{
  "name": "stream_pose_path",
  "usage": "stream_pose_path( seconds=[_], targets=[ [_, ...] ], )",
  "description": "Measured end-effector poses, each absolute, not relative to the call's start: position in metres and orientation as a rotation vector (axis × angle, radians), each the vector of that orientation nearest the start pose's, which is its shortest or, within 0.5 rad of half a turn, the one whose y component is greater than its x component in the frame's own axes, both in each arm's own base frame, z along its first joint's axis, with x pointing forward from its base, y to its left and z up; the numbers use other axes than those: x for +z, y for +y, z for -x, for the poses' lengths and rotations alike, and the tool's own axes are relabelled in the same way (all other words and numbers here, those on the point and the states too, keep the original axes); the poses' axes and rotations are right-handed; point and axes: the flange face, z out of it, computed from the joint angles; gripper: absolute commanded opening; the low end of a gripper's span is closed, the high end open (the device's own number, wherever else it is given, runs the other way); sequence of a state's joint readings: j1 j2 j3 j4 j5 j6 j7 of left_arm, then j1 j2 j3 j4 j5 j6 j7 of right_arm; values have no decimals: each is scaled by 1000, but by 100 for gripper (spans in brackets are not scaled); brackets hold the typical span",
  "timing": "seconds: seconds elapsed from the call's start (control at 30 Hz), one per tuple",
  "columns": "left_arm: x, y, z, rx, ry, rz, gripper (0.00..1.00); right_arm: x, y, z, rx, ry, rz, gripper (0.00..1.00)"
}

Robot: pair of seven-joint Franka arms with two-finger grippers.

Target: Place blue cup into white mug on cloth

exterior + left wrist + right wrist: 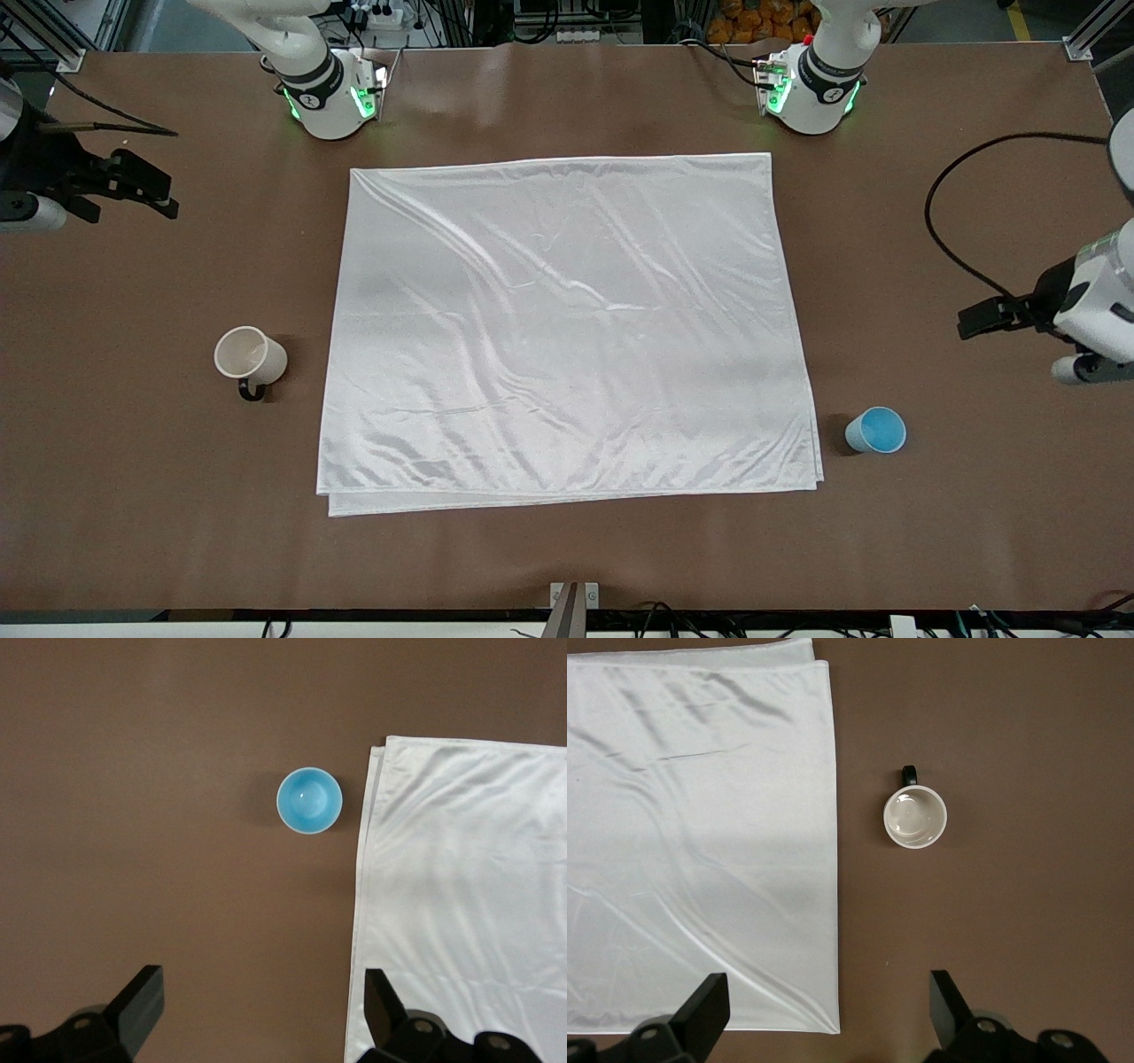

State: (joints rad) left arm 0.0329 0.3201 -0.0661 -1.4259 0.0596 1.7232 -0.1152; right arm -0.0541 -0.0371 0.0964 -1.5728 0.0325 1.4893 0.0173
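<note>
Left end effector [257,1005] wide, over bench [974,532]; descend straight onto upright light-blue tapered cup [876,431]. Right end effector [824,1010] wide, waiting; off-white ceramic mug [250,356] off shiny white cloth [567,328].

- Left arm [1099,301]: cut off by right edge of front view; upper links out of frame.
- Right arm [35,190]: cut off by left edge, only wrist end seen.
- Both bases: tops cropped by upper edge.
- Left gripper [257,1005]: finger roots cropped by lower edge of left wrist view.
- Right gripper [828,1005]: same in right wrist view.
- Cloth [469,904]: runs off right and lower edges of left wrist view; lower fold layer mostly hidden under top layer.
</note>
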Motion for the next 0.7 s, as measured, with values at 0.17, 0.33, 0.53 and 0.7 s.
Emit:
stream_pose_path(
  seconds=[0.17, 0.33, 0.53, 0.7],
  targets=[
    [453, -1, -674, -11, -133, 3106, 100, 625, 26, -538, 124, -40, 3111, 100],
    [397, 9, -681, -16, -146, 3110, 100, 605, 25, -544, 197, -39, 3106, 100],
    [345, 12, -690, -4, -150, 3116, 100, 572, 20, -561, 278, -26, 3097, 100],
    [314, 14, -694, 18, -137, 3104, 100, 542, 10, -574, 341, -3, 3087, 100]
  ],
)
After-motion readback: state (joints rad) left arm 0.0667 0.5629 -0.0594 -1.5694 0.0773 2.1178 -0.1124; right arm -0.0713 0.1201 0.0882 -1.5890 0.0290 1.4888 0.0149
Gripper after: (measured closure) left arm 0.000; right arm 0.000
